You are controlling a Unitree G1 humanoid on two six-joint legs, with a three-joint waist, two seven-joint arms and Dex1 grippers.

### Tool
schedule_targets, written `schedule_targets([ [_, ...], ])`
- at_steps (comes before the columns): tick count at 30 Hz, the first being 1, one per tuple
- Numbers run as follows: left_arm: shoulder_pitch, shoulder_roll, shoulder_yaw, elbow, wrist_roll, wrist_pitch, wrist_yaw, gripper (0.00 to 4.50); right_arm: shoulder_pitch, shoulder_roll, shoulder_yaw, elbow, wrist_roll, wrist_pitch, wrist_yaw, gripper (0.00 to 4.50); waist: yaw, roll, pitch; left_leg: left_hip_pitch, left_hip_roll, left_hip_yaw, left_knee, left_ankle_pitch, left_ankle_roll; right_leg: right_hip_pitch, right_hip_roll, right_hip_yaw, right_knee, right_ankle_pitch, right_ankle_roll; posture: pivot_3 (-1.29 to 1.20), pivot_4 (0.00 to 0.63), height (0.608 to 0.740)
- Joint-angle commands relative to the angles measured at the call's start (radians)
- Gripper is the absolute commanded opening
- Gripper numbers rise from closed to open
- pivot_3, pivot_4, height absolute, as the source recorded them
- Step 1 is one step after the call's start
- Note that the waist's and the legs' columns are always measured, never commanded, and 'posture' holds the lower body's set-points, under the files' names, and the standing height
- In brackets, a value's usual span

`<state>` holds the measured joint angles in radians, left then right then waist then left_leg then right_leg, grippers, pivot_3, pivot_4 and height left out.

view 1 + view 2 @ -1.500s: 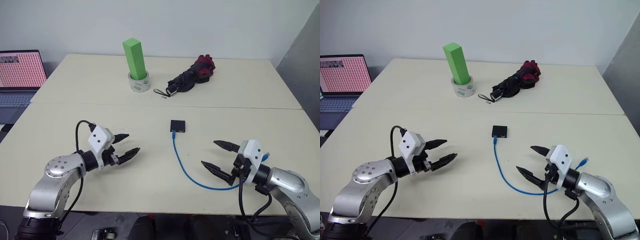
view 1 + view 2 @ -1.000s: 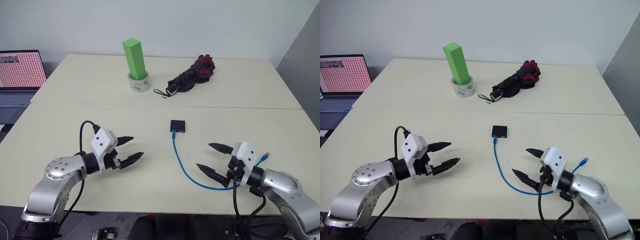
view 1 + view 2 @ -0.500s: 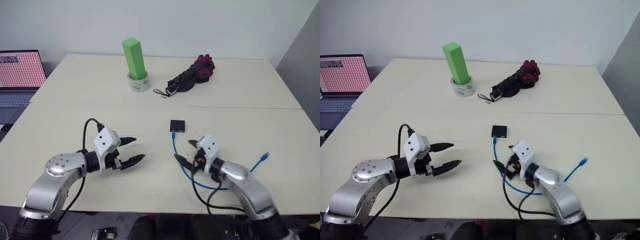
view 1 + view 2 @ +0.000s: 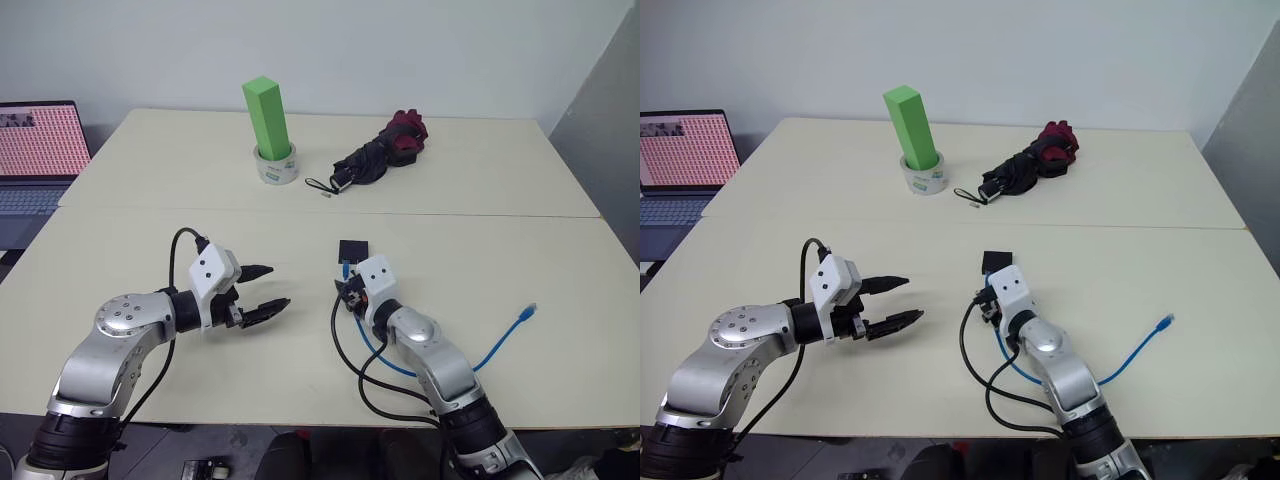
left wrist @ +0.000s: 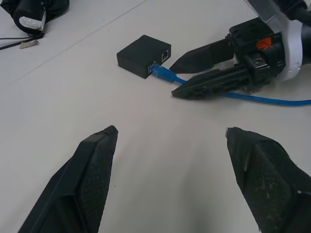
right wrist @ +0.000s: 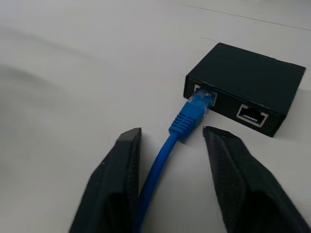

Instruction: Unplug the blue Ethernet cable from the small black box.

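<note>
The small black box (image 4: 352, 250) lies flat at the middle of the table. The blue Ethernet cable (image 6: 187, 119) is plugged into a port on its edge. From there the cable curves over the table to a free plug (image 4: 529, 311) on the right. My right gripper (image 6: 172, 132) sits just behind the plug, one finger on each side of the cable. Its jaws are narrowed, with a gap still showing beside the cable. The left gripper (image 4: 279, 285) hovers open and empty to the left of the box (image 5: 141, 53), pointing toward it.
A green block (image 4: 265, 115) stands upright in a tape roll (image 4: 277, 168) at the back. A folded black-and-red umbrella (image 4: 385, 150) lies to its right. An open laptop (image 4: 35, 150) sits off the table's left edge.
The right gripper swung in from the table's right side to the cable just in front of the box, and its jaws narrowed around the cable. The left gripper barely moved.
</note>
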<state>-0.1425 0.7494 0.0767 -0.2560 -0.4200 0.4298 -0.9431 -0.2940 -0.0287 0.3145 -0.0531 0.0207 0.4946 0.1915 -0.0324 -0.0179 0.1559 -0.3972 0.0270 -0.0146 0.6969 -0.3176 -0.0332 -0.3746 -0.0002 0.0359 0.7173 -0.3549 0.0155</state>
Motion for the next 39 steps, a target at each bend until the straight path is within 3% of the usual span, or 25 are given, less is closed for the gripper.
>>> schedule_targets([
  [1, -0.015, -0.008, 0.000, 0.006, -0.015, -0.004, -0.014, 3.80, -0.008, -0.026, -0.021, 0.007, -0.008, 0.040, 0.018, 1.00, 0.000, 0.000, 0.000, 0.000, 0.000, 0.000, 0.000, 0.000, 0.000, 0.000, 0.000, 0.000, 0.000, 0.000, 0.000, 0.00, 0.150, 0.740],
  [5, -0.045, -0.035, 0.004, 0.059, -0.016, 0.001, 0.001, 3.80, -0.042, -0.098, -0.019, -0.013, -0.014, 0.043, 0.090, 0.05, 0.003, 0.000, 0.000, 0.000, 0.000, 0.000, 0.000, 0.000, 0.000, 0.000, 0.000, 0.000, 0.000, 0.000, 0.000, 0.00, 0.150, 0.740],
  [8, -0.072, -0.058, 0.013, 0.104, -0.034, 0.028, 0.011, 3.80, -0.065, -0.205, 0.014, -0.047, -0.045, -0.014, 0.189, 0.04, 0.004, 0.000, 0.000, 0.000, -0.001, 0.000, 0.000, 0.000, 0.000, 0.000, -0.001, -0.001, 0.000, 0.000, 0.000, 0.00, 0.150, 0.740],
  [12, -0.127, -0.103, 0.061, 0.118, -0.187, 0.216, 0.025, 3.80, -0.078, -0.451, 0.072, -0.099, -0.143, -0.288, 0.353, 0.02, 0.007, 0.000, 0.001, -0.003, -0.003, -0.001, 0.001, 0.000, 0.000, 0.000, -0.003, -0.001, -0.002, 0.000, 0.000, 0.00, 0.150, 0.740],
  [19, -0.156, -0.057, 0.068, 0.113, -0.360, 0.423, -0.086, 3.80, -0.149, -0.651, 0.081, 0.016, -0.275, -0.848, 0.401, 0.02, -0.017, 0.000, 0.001, -0.002, 0.001, 0.000, 0.000, 0.000, 0.000, -0.001, 0.001, 0.000, -0.002, 0.000, 0.000, 0.00, 0.150, 0.740],
  [25, -0.195, -0.103, 0.040, 0.099, -0.389, 0.439, -0.085, 3.80, -0.197, -0.673, 0.065, 0.111, -0.269, -1.111, 0.410, 0.01, -0.012, 0.000, 0.001, -0.002, 0.001, 0.000, 0.001, 0.000, 0.000, 0.000, 0.001, -0.001, -0.002, 0.000, 0.000, 0.00, 0.150, 0.740],
  [37, -0.212, -0.178, 0.015, 0.094, -0.414, 0.430, -0.082, 3.80, -0.237, -0.625, 0.051, 0.152, -0.239, -1.196, 0.435, 0.01, -0.002, 0.000, 0.001, -0.002, 0.001, 0.000, 0.002, 0.000, 0.000, 0.000, 0.000, 0.000, -0.002, 0.000, 0.000, 0.00, 0.150, 0.740],
  [39, -0.216, -0.186, 0.014, 0.102, -0.415, 0.425, -0.082, 3.41, -0.240, -0.618, 0.051, 0.151, -0.237, -1.197, 0.441, 0.01, -0.001, 0.000, 0.001, -0.002, 0.001, 0.000, 0.002, 0.000, 0.000, 0.000, 0.000, 0.000, -0.002, 0.000, 0.000, 0.00, 0.150, 0.740],
])
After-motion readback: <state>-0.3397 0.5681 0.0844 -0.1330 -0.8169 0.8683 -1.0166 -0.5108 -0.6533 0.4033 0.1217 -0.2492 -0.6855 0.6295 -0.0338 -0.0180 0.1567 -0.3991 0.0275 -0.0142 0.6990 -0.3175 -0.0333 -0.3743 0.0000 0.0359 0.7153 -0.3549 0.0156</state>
